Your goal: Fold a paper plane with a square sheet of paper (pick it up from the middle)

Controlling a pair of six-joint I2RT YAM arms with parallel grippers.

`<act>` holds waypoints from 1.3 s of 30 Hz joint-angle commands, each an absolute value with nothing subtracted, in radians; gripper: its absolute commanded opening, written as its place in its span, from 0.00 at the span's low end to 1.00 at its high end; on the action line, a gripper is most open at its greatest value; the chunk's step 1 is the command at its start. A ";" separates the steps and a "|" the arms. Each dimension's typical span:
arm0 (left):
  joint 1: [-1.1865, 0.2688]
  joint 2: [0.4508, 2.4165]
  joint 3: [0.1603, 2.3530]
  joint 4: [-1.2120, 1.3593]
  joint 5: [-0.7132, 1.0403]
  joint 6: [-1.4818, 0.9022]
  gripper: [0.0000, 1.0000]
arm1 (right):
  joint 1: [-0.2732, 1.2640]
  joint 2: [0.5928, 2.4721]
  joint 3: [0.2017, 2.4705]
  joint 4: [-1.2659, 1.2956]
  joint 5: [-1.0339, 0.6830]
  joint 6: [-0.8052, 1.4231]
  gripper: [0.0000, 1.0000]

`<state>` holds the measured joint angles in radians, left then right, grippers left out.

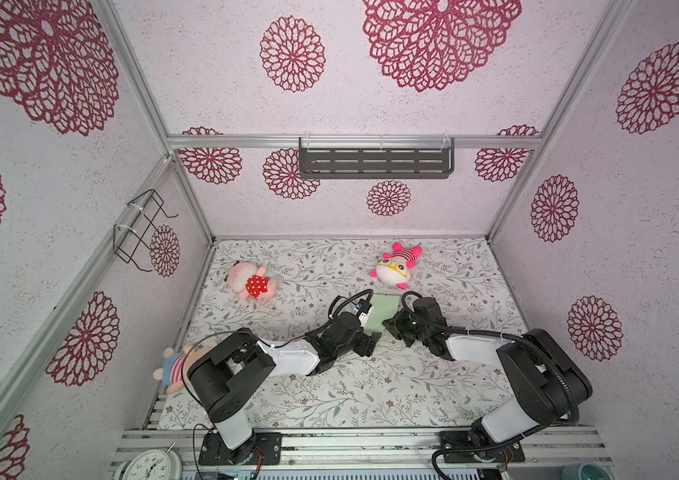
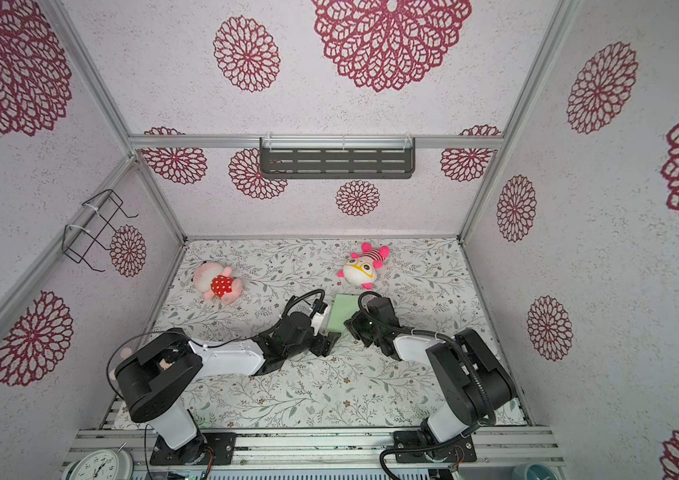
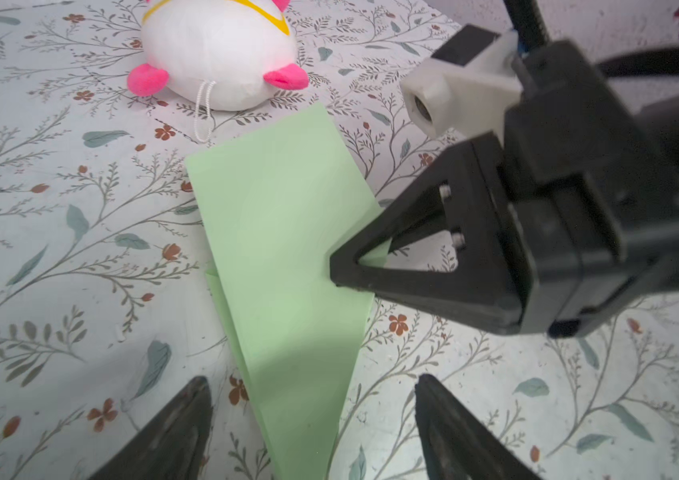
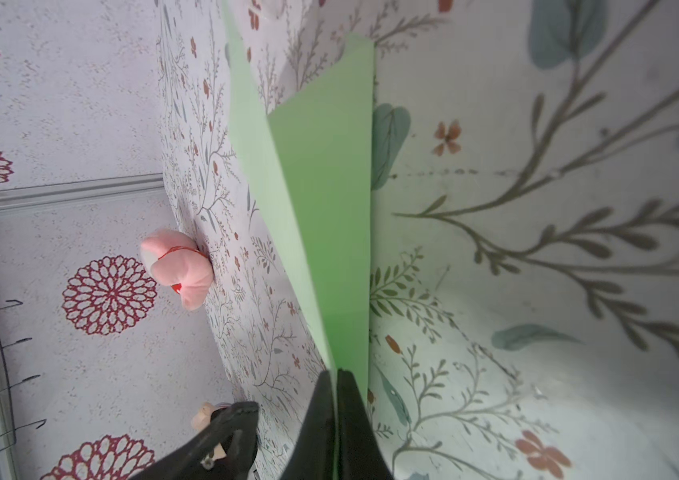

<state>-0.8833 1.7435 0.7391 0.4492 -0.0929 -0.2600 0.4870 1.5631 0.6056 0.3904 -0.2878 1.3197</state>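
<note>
Paper plane (image 3: 283, 249) (pale green) is clamped by the right tool (image 4: 335, 374), the left tool (image 3: 312, 378) spread wide astride its tip.

White plush (image 1: 392, 271) nr paper plane (image 1: 381, 316); table (image 1: 371, 395) front free

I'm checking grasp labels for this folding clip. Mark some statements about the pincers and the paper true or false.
The right pincer is shut on the edge of the paper plane. True.
The left pincer is shut. False: its jaws stand open astride the plane's narrow end.
The white plush toy lies on the paper. False: it lies on the table, beyond the wide end.
The paper tapers to a narrow end. True.
</note>
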 commanded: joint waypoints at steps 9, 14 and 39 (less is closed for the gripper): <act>-0.910 1.885 0.693 0.796 -0.081 -0.015 0.70 | 0.465 1.554 0.618 0.369 -0.326 1.405 0.08; -0.908 1.933 0.716 0.809 -0.082 0.029 0.68 | 0.462 1.558 0.622 0.356 -0.346 1.413 0.08; -0.897 2.005 0.742 0.774 -0.089 0.073 0.23 | 0.450 1.592 0.671 0.267 -0.374 1.366 0.30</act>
<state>-0.9043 1.9961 0.7238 0.7853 -0.0952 0.0402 0.4603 1.5898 0.6380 0.3115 -0.3740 1.3857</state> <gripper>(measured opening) 0.240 0.292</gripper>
